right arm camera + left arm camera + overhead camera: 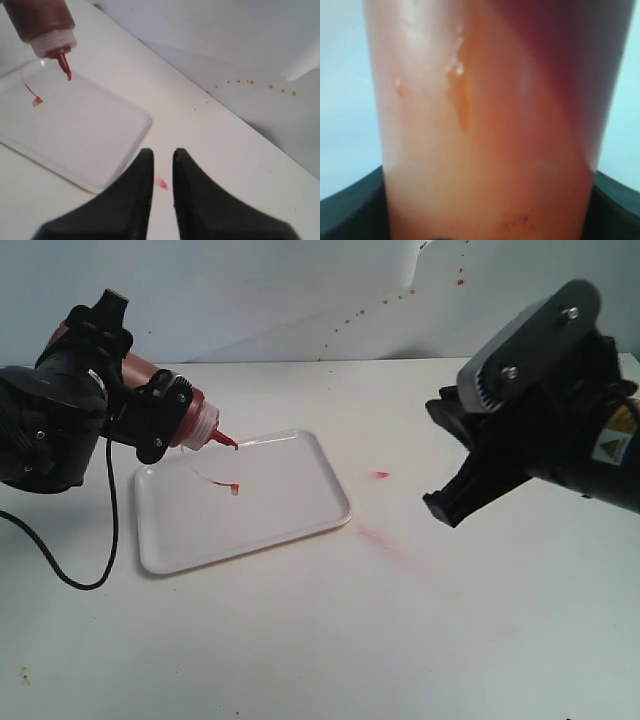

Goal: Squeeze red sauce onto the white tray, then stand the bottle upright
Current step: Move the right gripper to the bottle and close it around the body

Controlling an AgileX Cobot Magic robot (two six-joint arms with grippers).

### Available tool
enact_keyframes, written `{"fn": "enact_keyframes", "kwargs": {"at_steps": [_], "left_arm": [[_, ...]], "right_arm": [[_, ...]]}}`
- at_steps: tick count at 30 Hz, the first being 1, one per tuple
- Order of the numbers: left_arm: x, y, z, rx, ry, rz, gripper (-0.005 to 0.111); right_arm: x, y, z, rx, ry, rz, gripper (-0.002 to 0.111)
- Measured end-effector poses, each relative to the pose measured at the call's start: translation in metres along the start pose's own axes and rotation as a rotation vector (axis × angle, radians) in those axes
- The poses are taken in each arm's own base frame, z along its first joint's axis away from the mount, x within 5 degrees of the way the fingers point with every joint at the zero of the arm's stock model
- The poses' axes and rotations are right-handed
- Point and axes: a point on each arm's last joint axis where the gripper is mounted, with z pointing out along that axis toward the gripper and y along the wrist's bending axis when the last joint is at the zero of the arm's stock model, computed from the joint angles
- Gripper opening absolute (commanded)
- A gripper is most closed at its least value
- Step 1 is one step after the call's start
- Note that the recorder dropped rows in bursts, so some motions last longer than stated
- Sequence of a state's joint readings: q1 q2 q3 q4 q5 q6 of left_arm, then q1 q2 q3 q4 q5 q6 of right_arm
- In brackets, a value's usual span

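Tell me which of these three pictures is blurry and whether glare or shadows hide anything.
Left wrist view: the bottle fills the frame, too close, badly out of focus. Exterior view: soft even light, faint shadows, the white tray barely stands out from the table. Right wrist view: fairly sharp, but the right gripper is a dark shape without detail.

One bottle (pixel 200 426), one white tray (pixel 290 525), a left gripper (pixel 160 422) and a right gripper (pixel 162 153).
That makes two grippers, at upper left and right. One black cable (pixel 103 540) loops at lower left. The table (pixel 300 650) bears two red marks right of centre: one red speck (pixel 380 474), one pinkish smear (pixel 385 543).
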State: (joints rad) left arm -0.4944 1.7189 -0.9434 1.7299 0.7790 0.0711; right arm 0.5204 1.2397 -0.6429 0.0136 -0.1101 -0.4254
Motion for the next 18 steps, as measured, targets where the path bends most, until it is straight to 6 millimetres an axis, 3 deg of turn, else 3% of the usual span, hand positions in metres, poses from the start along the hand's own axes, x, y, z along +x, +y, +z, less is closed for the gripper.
{"fn": "enact_keyframes", "kwargs": {"at_steps": [4, 6, 18], "left_arm": [[0.000, 0.000, 0.000, 0.000, 0.000, 0.000, 0.000], [0.000, 0.000, 0.000, 0.000, 0.000, 0.000, 0.000], [0.000, 0.000, 0.000, 0.000, 0.002, 0.041, 0.000]], "right_arm": [[0.011, 0.005, 0.024, 0.000, 0.002, -0.085, 0.083], [0.012, 0.005, 0.036, 0.024, -0.044, -0.111, 0.095], [0.020, 0.021, 0.121, 0.003, -0.159, -0.224, 0.096]]}}
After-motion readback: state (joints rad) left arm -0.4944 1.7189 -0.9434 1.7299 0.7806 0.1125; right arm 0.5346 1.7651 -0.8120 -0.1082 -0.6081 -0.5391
